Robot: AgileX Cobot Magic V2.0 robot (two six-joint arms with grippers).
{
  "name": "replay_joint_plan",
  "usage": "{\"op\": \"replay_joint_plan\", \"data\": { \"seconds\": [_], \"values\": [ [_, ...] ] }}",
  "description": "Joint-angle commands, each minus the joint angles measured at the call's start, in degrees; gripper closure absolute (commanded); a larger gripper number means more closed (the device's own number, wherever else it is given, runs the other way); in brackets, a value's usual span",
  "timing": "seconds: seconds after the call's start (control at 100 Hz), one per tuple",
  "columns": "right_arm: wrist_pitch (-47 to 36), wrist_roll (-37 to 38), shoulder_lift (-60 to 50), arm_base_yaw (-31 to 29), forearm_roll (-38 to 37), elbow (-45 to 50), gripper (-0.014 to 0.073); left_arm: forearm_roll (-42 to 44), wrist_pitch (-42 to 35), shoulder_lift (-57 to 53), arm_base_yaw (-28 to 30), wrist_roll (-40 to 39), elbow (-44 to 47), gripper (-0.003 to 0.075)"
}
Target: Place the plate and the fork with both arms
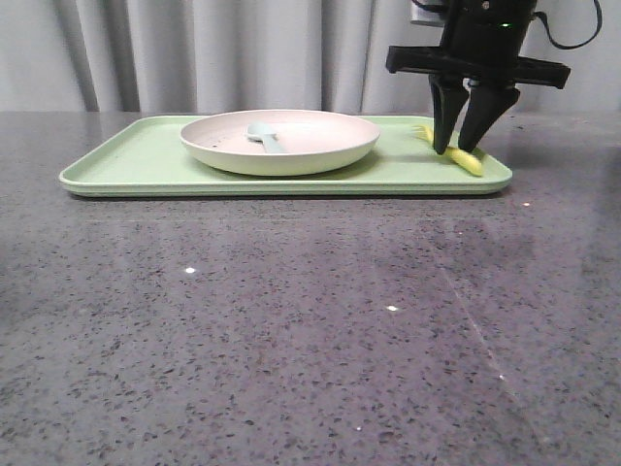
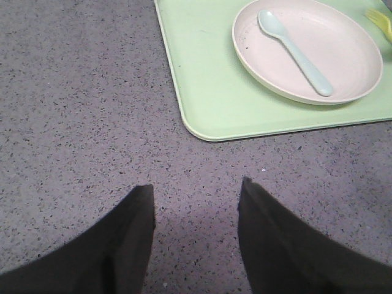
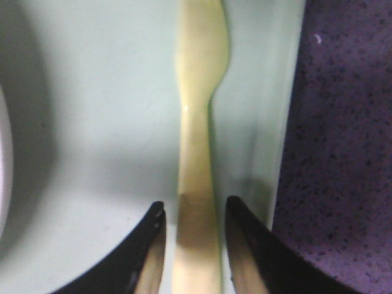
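Speckled grey stone carries a flat green tray, where the right hand straddles, unclenched, the slim yellow fork.

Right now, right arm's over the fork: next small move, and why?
Probably open the right gripper a little more: its fingers straddle the fork handle, which lies flat on the tray beside the plate, jaws open with small gaps on both sides. Then rise away empty.

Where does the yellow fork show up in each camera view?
Front view: fork on the green tray's right end, between the right gripper's fingers.
Left wrist view: only its tip, upper right corner.
Right wrist view: fork runs down the middle.
Shared landmark: the tray.
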Motion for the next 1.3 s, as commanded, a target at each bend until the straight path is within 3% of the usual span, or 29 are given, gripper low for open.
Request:
{"op": "replay_joint_plan", "data": {
  "seconds": [0.0,0.6,0.9,1.15,1.29],
  "values": [
    [2.5,-0.9,-4.3,-0.1,0.4,-1.2,0.0214,-0.8,-4.3,-0.4,-0.5,-0.5,-1.6,0.0408],
    [5.8,-1.8,-13.7,-0.1,-0.1,-1.2,0.0221,-0.8,-4.3,-0.4,-0.5,-0.5,-1.6,0.0408],
    [5.4,-1.8,-21.3,-0.1,-2.1,4.0,0.0448,-0.8,-4.4,-0.5,-0.5,-0.5,-1.6,0.0408],
    [-2.2,-2.2,-32.9,-0.1,-2.5,17.6,0.0585,-0.8,-4.6,-0.6,-0.5,-0.5,-1.6,0.0412],
    [-7.8,-2.2,-40.0,-0.1,-2.5,26.7,0.06,-0.8,-5.7,-1.2,-0.5,-0.5,-1.6,0.0514]
  ]
}}
